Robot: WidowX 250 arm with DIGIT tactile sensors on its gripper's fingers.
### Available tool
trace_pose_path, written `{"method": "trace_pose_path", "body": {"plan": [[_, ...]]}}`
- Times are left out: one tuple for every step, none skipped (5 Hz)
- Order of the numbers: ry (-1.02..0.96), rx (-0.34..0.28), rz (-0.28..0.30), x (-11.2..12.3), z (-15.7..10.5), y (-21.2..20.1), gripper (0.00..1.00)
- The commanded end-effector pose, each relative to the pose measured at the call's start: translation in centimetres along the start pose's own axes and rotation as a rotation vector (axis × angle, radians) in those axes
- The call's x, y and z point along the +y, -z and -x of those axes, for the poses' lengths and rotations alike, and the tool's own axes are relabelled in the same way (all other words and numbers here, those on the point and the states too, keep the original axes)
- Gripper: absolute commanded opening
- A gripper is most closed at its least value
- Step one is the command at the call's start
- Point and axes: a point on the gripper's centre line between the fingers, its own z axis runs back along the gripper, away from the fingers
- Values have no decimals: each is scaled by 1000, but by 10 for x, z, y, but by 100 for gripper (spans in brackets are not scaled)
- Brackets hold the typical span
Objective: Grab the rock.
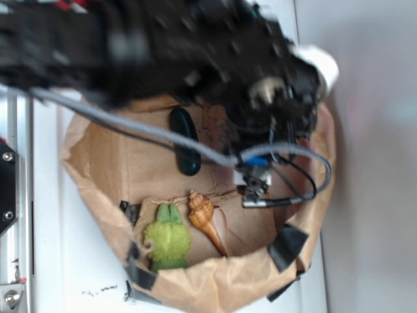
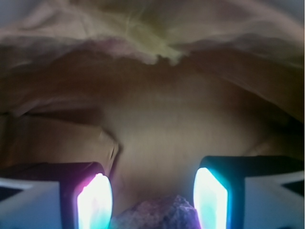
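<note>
In the wrist view the rock (image 2: 159, 213), a rough dark brownish lump, lies at the bottom edge between my two glowing fingertips, close to both pads. My gripper (image 2: 153, 200) stands open around it, with the jaws wide apart. Only the rock's top shows. In the exterior view the gripper (image 1: 254, 192) hangs low inside the brown paper basin (image 1: 215, 280), at its right half. The arm and gripper hide the rock there.
A dark green cucumber (image 1: 184, 140) lies at the basin's back middle. An orange-tan spiral seashell (image 1: 205, 218) and a green plush toy (image 1: 168, 241) lie at the front left. Black tape (image 1: 287, 244) patches the crumpled rim. The basin's paper wall (image 2: 157, 52) rises ahead of the fingers.
</note>
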Motion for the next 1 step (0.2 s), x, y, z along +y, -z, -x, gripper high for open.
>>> {"method": "trace_pose_path", "body": {"plan": [[-41,-60,0,5,42,-94,0]]}}
